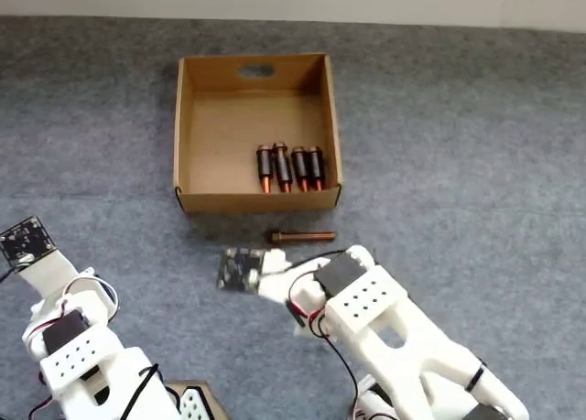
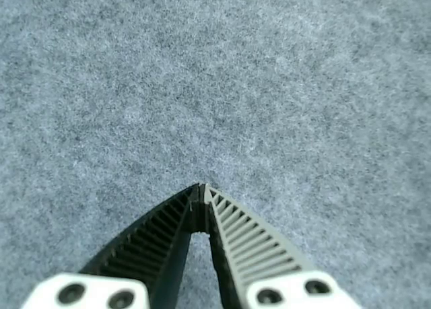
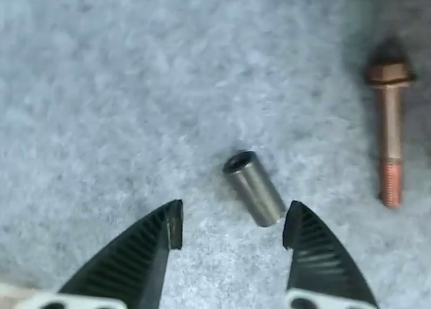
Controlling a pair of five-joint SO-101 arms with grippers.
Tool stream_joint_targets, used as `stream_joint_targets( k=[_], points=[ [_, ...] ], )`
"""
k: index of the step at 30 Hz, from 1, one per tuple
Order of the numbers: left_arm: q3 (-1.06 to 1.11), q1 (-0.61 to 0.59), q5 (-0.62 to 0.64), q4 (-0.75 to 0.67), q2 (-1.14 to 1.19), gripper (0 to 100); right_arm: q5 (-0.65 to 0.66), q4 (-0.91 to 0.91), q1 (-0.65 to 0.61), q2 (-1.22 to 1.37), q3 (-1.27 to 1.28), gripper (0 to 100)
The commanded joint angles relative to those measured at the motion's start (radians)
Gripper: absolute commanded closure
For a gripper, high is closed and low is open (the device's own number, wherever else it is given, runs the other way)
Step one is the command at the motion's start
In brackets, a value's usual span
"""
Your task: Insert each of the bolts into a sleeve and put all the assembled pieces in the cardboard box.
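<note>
A grey metal sleeve (image 3: 254,188) lies tilted on the carpet between the tips of my right gripper (image 3: 234,221), which is open around it without touching. A copper bolt (image 3: 387,120) lies a short way beyond it, on the carpet just in front of the cardboard box (image 1: 183,127); the same bolt (image 1: 300,237) shows from above. Several assembled pieces (image 1: 289,167) lie side by side in the box's front right corner. My left gripper (image 2: 202,192) is shut on nothing, over bare carpet at the table's near left.
Grey carpet covers the whole table. The right arm (image 1: 362,296) stretches from the near edge toward the box front. The left arm (image 1: 73,338) sits at the near left corner. A brown patch (image 1: 188,393) shows at the bottom edge.
</note>
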Motion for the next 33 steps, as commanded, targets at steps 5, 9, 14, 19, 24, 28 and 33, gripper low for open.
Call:
stream_joint_targets(
  k=[5, 9, 14, 19, 24, 28, 33],
  points=[
    [-0.044, 0.018, 0.003, -0.009, -0.001, 98, 0.195, -0.163, 0.056, -0.024, 0.142, 76.6],
    [-0.044, 0.018, 0.003, -0.009, -0.001, 98, 0.201, -0.265, 0.102, -0.024, 0.173, 76.6],
    [-0.044, 0.018, 0.003, -0.009, -0.001, 98, 0.203, -0.337, 0.107, -0.024, 0.208, 76.7],
    [-0.044, 0.018, 0.003, -0.009, -0.001, 98, 0.203, -0.417, 0.105, -0.024, 0.257, 76.7],
    [-0.035, 0.018, 0.002, -0.014, -0.001, 98, 0.196, -0.426, 0.107, -0.027, 0.268, 90.2],
    [-0.035, 0.019, 0.002, -0.014, -0.001, 98, 0.167, -0.397, 0.113, -0.036, 0.257, 97.3],
    [-0.035, 0.019, 0.002, -0.014, -0.001, 98, -0.043, -0.3, 0.182, -0.036, 0.159, 99.3]
  ],
)
